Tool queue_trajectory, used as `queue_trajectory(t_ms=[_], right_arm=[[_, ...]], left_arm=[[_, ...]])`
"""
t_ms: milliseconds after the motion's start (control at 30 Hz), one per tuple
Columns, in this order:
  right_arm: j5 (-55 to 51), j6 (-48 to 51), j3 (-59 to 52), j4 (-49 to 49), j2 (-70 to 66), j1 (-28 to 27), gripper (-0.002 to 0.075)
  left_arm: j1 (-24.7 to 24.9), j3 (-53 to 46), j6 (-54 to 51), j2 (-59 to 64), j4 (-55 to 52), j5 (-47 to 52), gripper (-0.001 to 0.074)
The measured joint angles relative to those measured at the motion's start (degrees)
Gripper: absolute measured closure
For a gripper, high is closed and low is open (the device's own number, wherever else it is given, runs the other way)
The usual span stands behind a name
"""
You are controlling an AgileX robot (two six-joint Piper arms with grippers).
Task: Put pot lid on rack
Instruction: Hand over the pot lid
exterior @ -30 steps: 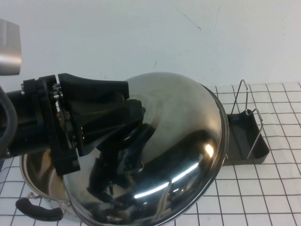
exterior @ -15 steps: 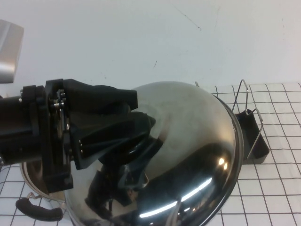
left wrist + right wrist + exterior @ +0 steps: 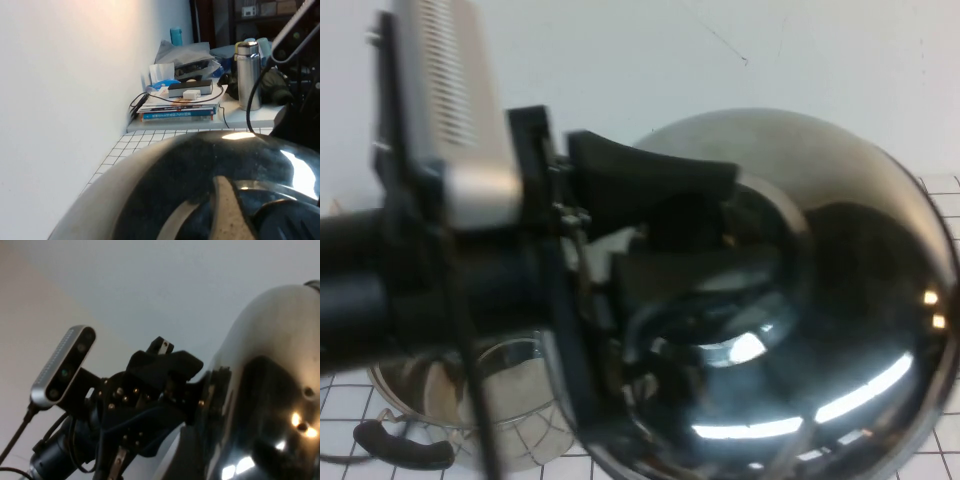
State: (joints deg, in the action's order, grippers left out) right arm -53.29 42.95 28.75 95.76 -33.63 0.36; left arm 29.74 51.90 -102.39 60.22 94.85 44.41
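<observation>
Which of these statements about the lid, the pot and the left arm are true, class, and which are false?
1. The left gripper holds the pot lid in the air. True.
2. The pot lid sits on the pot. False: the pot is uncovered, the lid raised.
3. The rack shows in the high view. False: the lid fills that side.
4. The pot has a black handle. True.
5. The right gripper appears in the pictures. True: its finger shows in the right wrist view.

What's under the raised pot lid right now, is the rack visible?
No. The pot lid, held by the left gripper, hides the rack. Only the steel pot shows lower left. The right gripper is out of the high view.
</observation>
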Motion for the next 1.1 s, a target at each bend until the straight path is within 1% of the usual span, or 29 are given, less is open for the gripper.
queue_trajectory(t_ms=[100, 167, 267, 367, 433, 533, 567, 667, 733, 767, 867, 933, 1033, 1067, 1100], right_arm=[[0.3, 0.1, 0.0, 0.0, -0.7, 0.0, 0.0127], [0.0, 0.7, 0.0, 0.0, -1.4, 0.0, 0.0132], [-1.4, 2.0, 0.0, 0.0, -2.1, 0.0, 0.0152], [-2.8, 4.1, 0.0, 0.0, -2.3, 0.0, 0.0195], [-3.9, 6.1, 0.0, 0.0, -2.3, 0.0, 0.0263], [-4.4, 8.7, -0.1, 0.3, -2.4, 0.0, 0.0418], [-4.6, 8.9, -0.1, 0.9, -2.5, 0.1, 0.0458], [-5.1, 10.1, -0.1, 1.4, -2.5, 0.1, 0.0526], [-5.5, 12.4, -0.1, 1.2, -2.5, 0.2, 0.0613], [-5.2, 13.1, -0.1, 0.6, -2.5, 0.3, 0.0625], [-3.0, 14.5, -0.2, -0.1, -2.7, 0.3, 0.0623], [-2.1, 15.9, -0.2, -0.1, -2.7, 0.3, 0.0623], [0.0, 17.9, -0.2, -0.1, -2.7, 0.3, 0.0623], [1.2, 18.6, -0.2, -0.1, -2.7, 0.3, 0.0623], [2.6, 19.5, -0.2, -0.1, -2.7, 0.3, 0.0623]], left_arm=[[6.1, 0.4, -2.0, 1.1, 0.2, -6.1, 0.0415], [8.9, 1.2, -2.6, 1.7, 0.3, -8.8, 0.0415], [11.1, 2.4, -2.6, 2.9, 0.7, -9.3, 0.0415], [11.8, 2.8, -2.6, 4.1, 0.7, -9.1, 0.0415], [11.9, 3.1, -2.6, 4.7, 1.0, -9.1, 0.0415], [12.0, 3.1, -2.6, 5.2, 1.7, -9.0, 0.0415], [12.0, 3.1, -2.7, 5.5, 1.7, -9.0, 0.0414], [12.0, 3.1, -2.7, 6.4, 1.8, -8.6, 0.041], [12.0, 3.1, -2.7, 6.9, 1.7, -9.0, 0.0379], [12.0, 3.1, -2.6, 7.2, 1.7, -9.0, 0.0357], [12.0, 3.1, -2.4, 7.3, 1.7, -8.6, 0.0262], [12.0, 3.1, -2.4, 7.3, 1.7, -9.0, 0.0227], [12.0, 3.1, -2.4, 7.3, 1.7, -11.3, 0.0211], [12.0, 3.1, -2.3, 7.3, 1.7, -12.3, 0.0218], [12.0, 3.1, -1.9, 7.2, 1.7, -14.4, 0.0246]])
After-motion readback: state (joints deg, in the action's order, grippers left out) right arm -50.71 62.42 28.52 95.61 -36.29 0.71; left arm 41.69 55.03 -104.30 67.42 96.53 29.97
